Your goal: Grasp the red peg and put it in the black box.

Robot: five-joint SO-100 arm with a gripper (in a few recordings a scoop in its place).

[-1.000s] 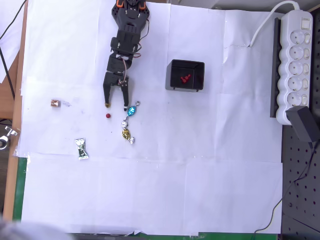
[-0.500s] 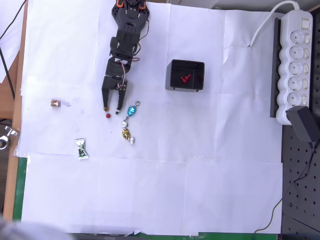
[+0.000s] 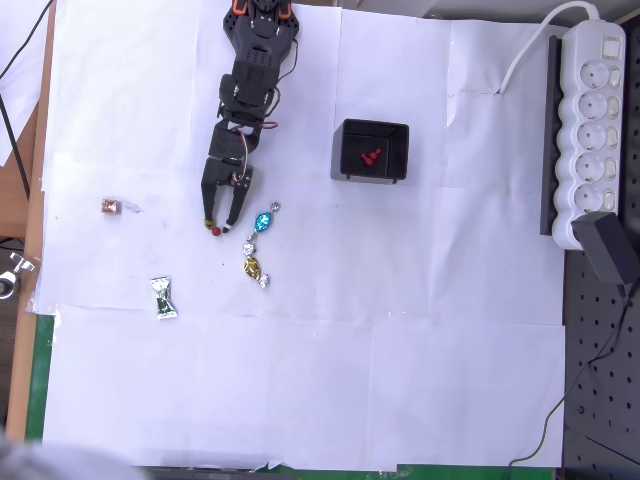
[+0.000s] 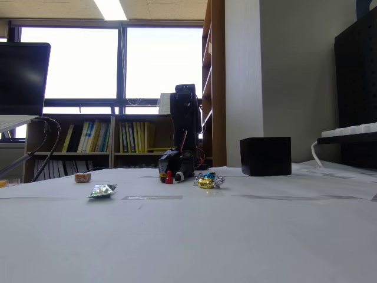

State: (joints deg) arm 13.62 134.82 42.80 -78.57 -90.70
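Red peg [image 3: 216, 230] lies on the table between the open tool's [image 3: 218, 226] fingertips

Low across the white tabletop [image 4: 188, 236], the black arm [image 4: 185, 127] stands upright at the far side, its gripper [image 4: 169, 176] down at the surface. The red peg [image 4: 169, 178] stands on the tabletop between the two fingers [image 4: 178, 175], which sit close on either side of it; whether they touch it cannot be told. Just right of the gripper lie a gold sweet [image 4: 206, 183] and a blue sweet [image 4: 210, 175], close together. To the left lie a silver-green sweet [image 4: 102, 190] and, farther back, an orange-brown sweet [image 4: 82, 177]. The black box [image 4: 265, 156] stands well right of the arm.
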